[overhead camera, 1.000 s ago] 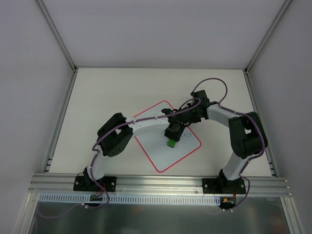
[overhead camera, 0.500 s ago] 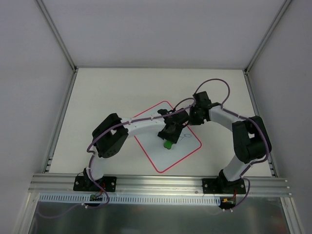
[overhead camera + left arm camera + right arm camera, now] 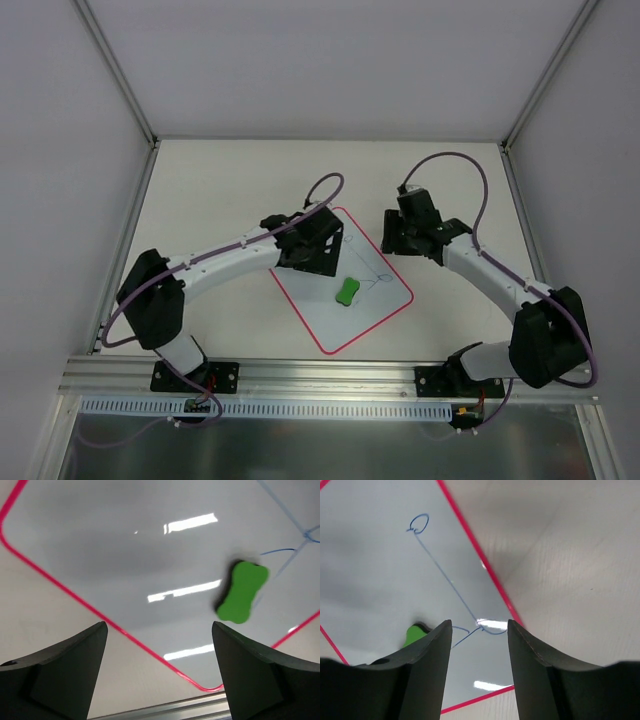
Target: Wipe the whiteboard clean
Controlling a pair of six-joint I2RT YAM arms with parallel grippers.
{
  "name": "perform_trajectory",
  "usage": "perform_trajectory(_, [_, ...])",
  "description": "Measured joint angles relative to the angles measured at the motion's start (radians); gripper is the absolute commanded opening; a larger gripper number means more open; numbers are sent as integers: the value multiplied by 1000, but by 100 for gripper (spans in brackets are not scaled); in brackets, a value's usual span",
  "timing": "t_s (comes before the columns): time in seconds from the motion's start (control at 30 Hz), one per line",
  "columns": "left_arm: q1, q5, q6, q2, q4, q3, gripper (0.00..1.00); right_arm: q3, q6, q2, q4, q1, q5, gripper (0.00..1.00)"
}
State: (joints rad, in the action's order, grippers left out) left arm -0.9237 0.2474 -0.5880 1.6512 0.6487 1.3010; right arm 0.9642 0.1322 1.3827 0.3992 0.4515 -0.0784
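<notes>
Green eraser (image 3: 417,632) lies on the whiteboard (image 3: 380,570), half hidden by right jaws; both jaws gape empty.

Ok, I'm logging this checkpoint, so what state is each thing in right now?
whiteboard: lying flat, not yet erased
blue line drawing: intact on the whiteboard
green eraser: lying loose on the whiteboard, held by neither gripper
left gripper: open, empty, above the whiteboard
right gripper: open, empty, above the whiteboard's right edge
</notes>
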Motion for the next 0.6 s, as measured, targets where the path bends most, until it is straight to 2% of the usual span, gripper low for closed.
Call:
perform_trajectory(0.1, [77,5,-27,-82,-16,-131,88,-27,59,-26,6,108,-44,70])
perform_trajectory(0.13, [104,5,-40,-113,-31,-187,98,-35,82,-27,10,148,-61,74])
perform_trajectory(0.17, [124,5,-50,-138,-39,-234,99,-44,105,-27,11,182,-77,76])
perform_trajectory(0.33, [176,0,-117,-259,-89,-452,99,-60,206,-2,27,317,-157,75])
perform_trajectory(0.6, [238,-7,-200,-308,-238,-594,97,24,351,187,62,472,-260,69])
